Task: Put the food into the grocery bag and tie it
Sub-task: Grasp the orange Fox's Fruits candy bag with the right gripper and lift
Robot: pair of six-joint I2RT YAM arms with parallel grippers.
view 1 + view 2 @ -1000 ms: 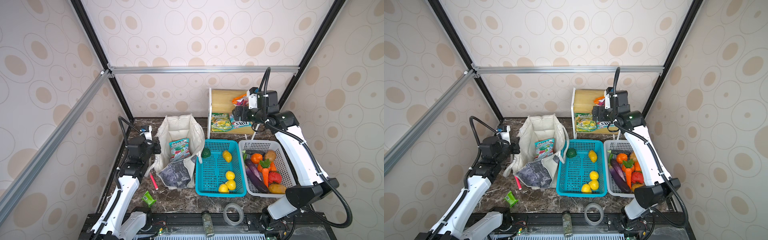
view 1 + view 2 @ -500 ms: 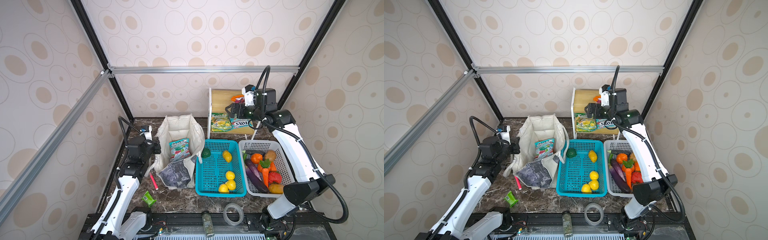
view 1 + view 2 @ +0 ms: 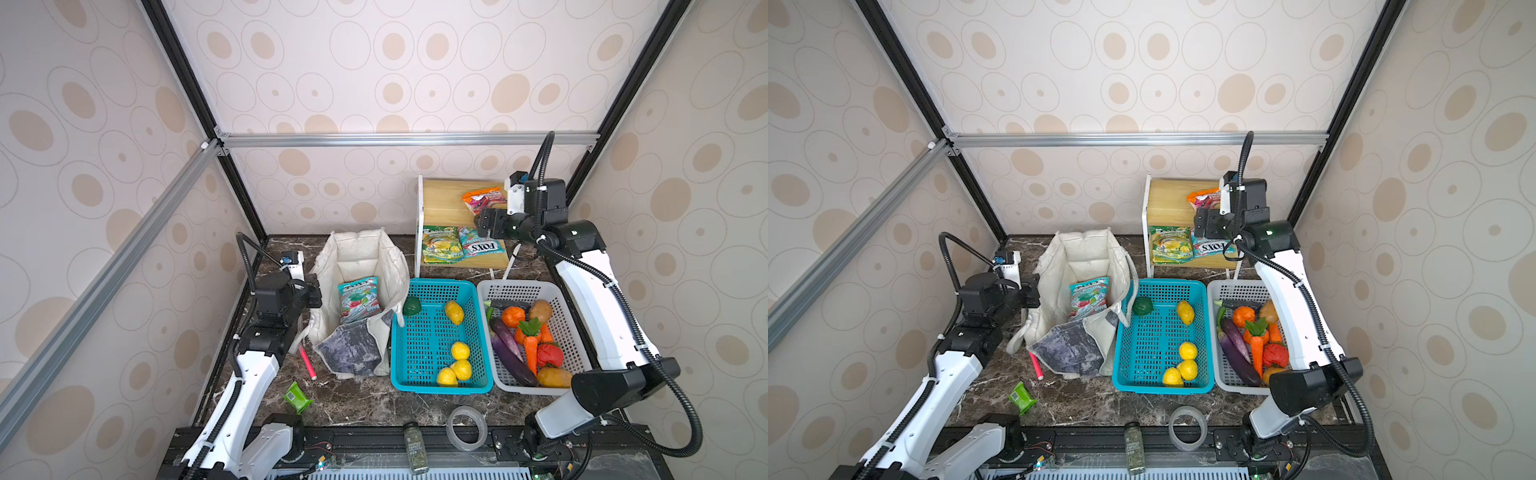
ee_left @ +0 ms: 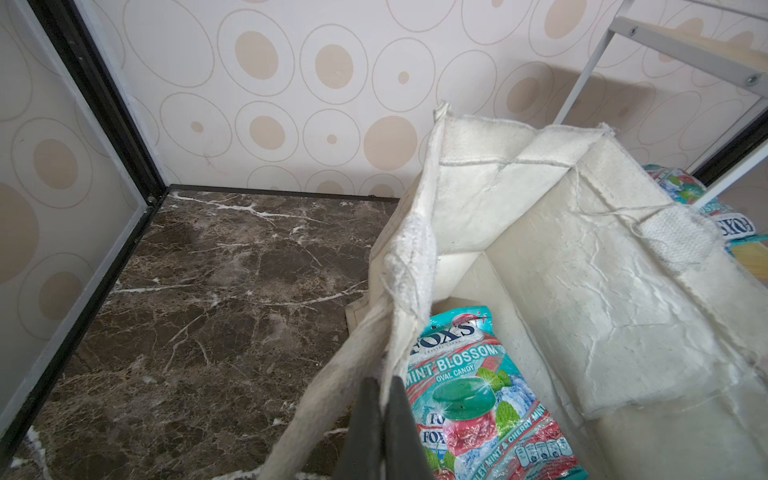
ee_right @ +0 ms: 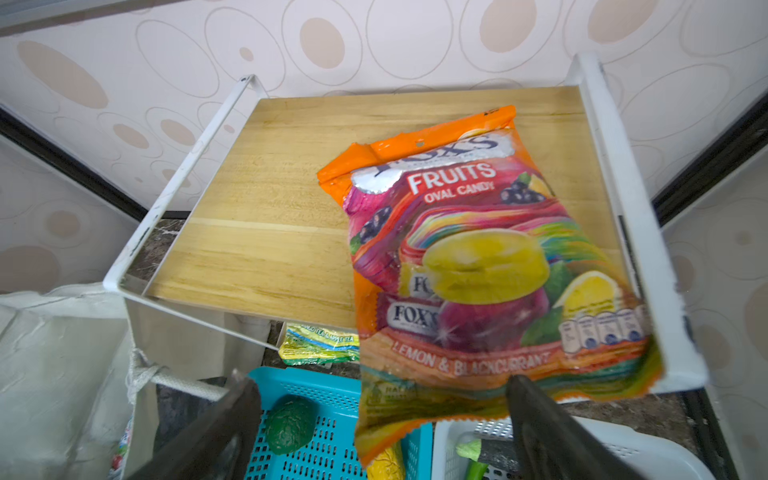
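Observation:
The grocery bag (image 3: 361, 262) (image 3: 1084, 262) stands open at the left in both top views, with a mint FOX'S packet (image 3: 358, 299) (image 4: 478, 395) inside. My left gripper (image 4: 381, 384) (image 3: 313, 293) is shut on the bag's left rim. An orange FOX'S fruits packet (image 5: 478, 257) (image 3: 484, 198) lies on the wooden shelf's top board, its near edge overhanging. My right gripper (image 5: 380, 395) (image 3: 484, 220) stands open at that edge, which lies between its spread fingers. Two more candy packets (image 3: 461, 246) lie on the lower board. Toy lemons (image 3: 459, 351) and vegetables (image 3: 525, 336) fill the baskets.
The teal basket (image 3: 436, 286) and the white basket (image 3: 519, 286) stand side by side right of the bag, below the shelf (image 3: 440, 208). A tape roll (image 3: 449, 428), a spice jar (image 3: 414, 446), a small green packet (image 3: 297, 397) and a pink stick (image 3: 306, 361) lie near the front.
My right gripper swung a little left at the shelf, then back right, staying open by the orange packet. The left arm and the bag have not moved.

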